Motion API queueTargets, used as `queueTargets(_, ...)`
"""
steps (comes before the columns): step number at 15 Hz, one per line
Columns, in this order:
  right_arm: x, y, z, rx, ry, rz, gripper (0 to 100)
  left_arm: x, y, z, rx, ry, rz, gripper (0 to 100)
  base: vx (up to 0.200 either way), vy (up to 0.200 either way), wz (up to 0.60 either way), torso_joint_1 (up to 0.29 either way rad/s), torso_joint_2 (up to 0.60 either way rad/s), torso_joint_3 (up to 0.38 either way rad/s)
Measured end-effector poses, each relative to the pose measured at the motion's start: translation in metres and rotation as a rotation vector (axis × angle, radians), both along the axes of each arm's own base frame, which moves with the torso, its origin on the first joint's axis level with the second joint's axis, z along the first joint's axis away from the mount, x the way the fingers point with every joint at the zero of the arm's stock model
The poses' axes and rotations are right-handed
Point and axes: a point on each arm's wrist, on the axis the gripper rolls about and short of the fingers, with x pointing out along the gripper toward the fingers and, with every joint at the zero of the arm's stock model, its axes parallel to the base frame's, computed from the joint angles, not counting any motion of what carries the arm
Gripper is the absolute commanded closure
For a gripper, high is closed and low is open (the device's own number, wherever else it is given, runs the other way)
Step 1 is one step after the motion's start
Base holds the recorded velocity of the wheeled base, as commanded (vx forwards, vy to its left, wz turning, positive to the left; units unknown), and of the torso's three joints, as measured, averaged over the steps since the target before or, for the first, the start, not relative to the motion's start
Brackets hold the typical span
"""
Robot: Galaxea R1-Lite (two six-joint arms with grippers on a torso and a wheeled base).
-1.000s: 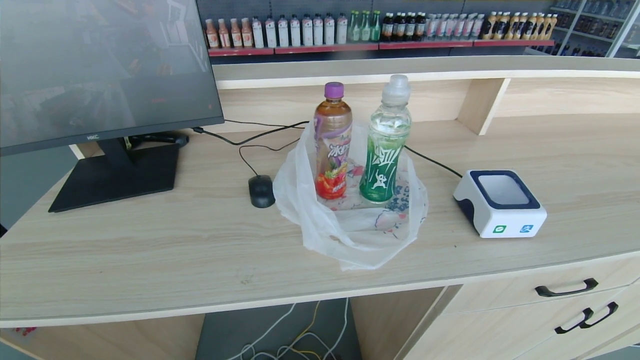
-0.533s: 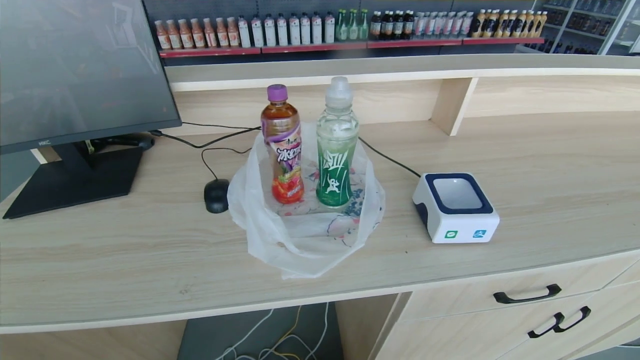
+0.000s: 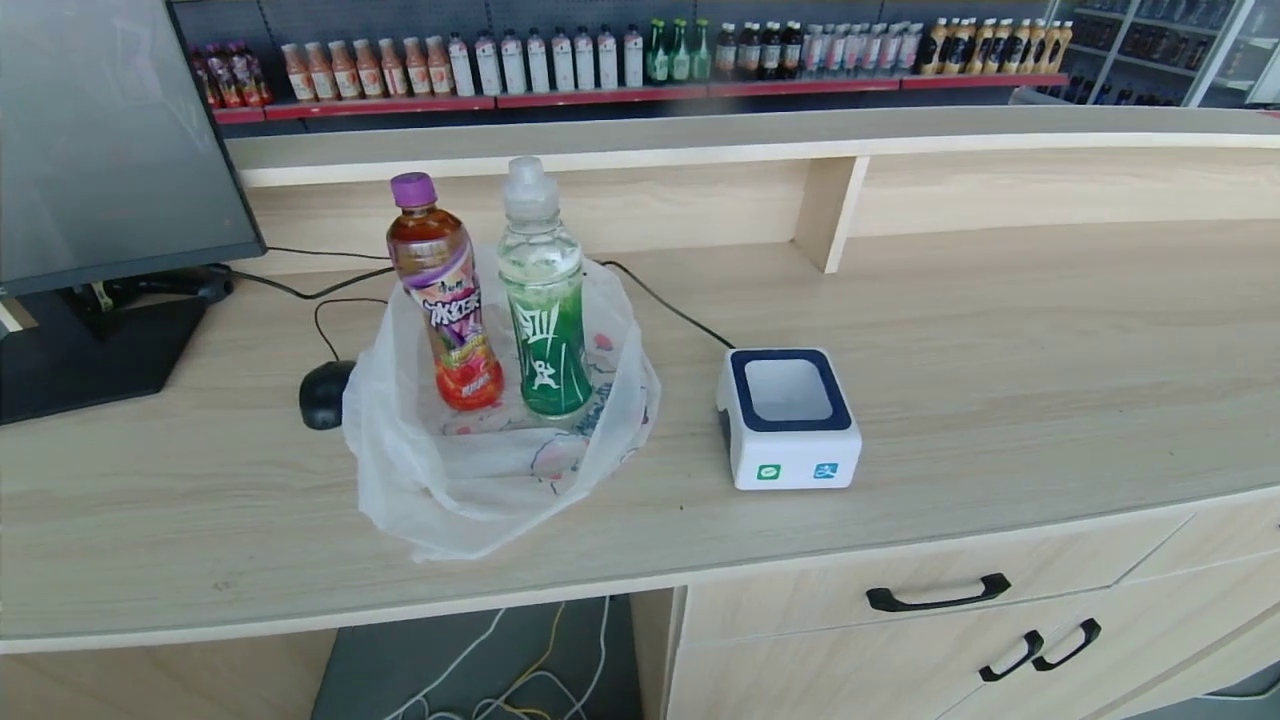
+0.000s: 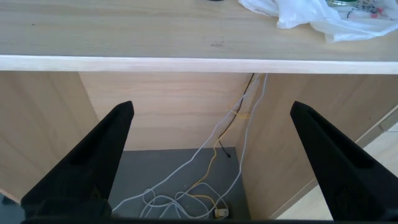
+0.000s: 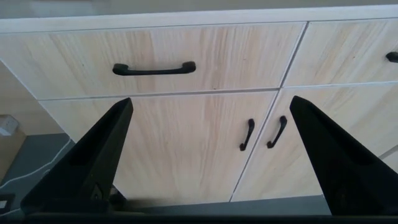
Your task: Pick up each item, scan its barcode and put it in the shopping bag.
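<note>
On counter (image 3: 1000, 350), in shopping bag (image 3: 480, 480): tea bottle (image 3: 447, 300) left of sports-cap bottle (image 3: 543, 320), both upright. Just left of bag, mouse (image 3: 325, 394); right, apart, barcode scanner (image 3: 788, 425); behind-left, monitor (image 3: 100, 150).

Pale wood counter (image 3: 1000, 350), drawers (image 3: 800, 600) beneath, stocked red shelves (image 3: 700, 92) behind

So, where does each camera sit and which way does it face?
Head view: on the robot's head, facing forward and down at the counter, shopping bag and scanner.
Left wrist view: low before the counter, facing the cables beneath; open left gripper frames it.
Right wrist view: low, facing the drawer handle and cabinet doors; open right gripper frames it.
Shared: head and left wrist both show the shopping bag.
</note>
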Motion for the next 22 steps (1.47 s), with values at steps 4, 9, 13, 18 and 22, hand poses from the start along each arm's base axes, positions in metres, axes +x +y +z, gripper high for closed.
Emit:
queueTargets(4,0.0000,0.0000,0.0000,0.000,0.000,0.000,0,0.0000,0.0000,0.0000,0.003,0.000,-0.001,0,0.000,-0.200,0.00,0.001,0.01,0.004)
queueTargets(9,0.0000,0.0000,0.0002,0.000,-0.002,-0.001,0,0.0000,0.0001,-0.0002,0.002,0.002,-0.004,0,0.000,0.000,0.00,0.000,0.00,0.000)
queueTargets(13,0.0000,0.0000,0.0000,0.001,0.000,0.000,0,0.0000,0.0000,0.0000,0.001,0.000,-0.002,0,0.000,0.000,0.00,0.000,0.00,0.000)
queueTargets(18,0.0000,0.0000,-0.0002,0.001,0.001,0.001,0,0.0000,0.0000,0.0000,0.001,0.000,-0.001,0,0.000,0.000,0.00,0.000,0.00,0.000)
queueTargets(22,0.0000,0.0000,-0.0002,0.001,0.001,0.001,0,0.0000,0.0000,0.0000,0.001,0.000,-0.001,0,0.000,0.000,0.00,0.000,0.00,0.000)
